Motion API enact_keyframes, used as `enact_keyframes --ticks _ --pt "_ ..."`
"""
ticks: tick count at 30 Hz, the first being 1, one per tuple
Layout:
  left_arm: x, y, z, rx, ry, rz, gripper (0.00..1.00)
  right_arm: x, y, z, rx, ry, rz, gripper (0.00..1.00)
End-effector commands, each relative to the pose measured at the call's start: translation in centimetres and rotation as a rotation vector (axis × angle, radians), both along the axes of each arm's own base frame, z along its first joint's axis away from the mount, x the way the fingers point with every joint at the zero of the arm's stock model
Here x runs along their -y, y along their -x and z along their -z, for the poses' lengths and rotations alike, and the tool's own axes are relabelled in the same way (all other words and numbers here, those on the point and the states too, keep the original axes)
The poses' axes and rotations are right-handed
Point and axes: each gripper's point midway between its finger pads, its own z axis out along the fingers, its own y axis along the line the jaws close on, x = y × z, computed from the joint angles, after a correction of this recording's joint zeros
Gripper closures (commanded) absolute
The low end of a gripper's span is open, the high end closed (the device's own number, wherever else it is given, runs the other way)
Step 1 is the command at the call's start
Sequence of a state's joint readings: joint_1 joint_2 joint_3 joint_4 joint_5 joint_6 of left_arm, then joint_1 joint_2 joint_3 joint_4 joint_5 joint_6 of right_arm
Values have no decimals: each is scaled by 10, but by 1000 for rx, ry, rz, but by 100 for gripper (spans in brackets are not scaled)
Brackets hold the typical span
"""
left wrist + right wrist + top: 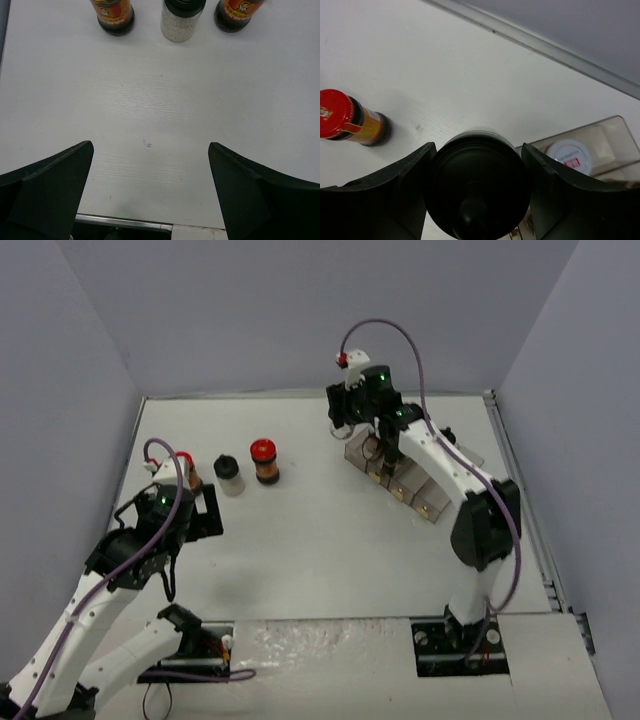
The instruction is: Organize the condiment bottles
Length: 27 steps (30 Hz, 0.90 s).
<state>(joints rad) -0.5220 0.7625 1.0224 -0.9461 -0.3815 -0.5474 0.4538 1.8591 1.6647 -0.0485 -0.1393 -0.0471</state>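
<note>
A: Overhead?
B: The right arm is over the tray; three bottles stand on the tabletop.
A: Left wrist?
B: The left fingers are spread, empty.
A: Right wrist?
B: The right fingers pinch a black-capped bottle by the tray; placing it needs a free compartment, I'd guess

The left arm and the right arm are both built of white links joined by bulky black joints. A thin purple cable loops along each, with a red plug at its end. Small green lights glow near the wrists. The left gripper has matte black, wedge-shaped fingers.
</note>
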Motion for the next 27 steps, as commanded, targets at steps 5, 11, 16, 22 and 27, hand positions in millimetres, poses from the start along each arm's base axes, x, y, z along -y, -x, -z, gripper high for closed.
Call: enact_keyframes --ticks 5,11,16,22,27 --pt "21 -26 -15 67 47 56 3 124 31 -64 101 -170 370 100" --pt "26 -30 -13 64 45 76 3 180 49 -35 59 -135 540 100" --pt "27 -28 -13 61 51 83 3 207 52 -1 -9 -111 608 100" --pt "23 -21 -11 58 59 74 3 224 48 33 -57 -76 661 100" --pt "18 -15 -9 55 61 60 3 228 42 54 -59 -61 678 100"
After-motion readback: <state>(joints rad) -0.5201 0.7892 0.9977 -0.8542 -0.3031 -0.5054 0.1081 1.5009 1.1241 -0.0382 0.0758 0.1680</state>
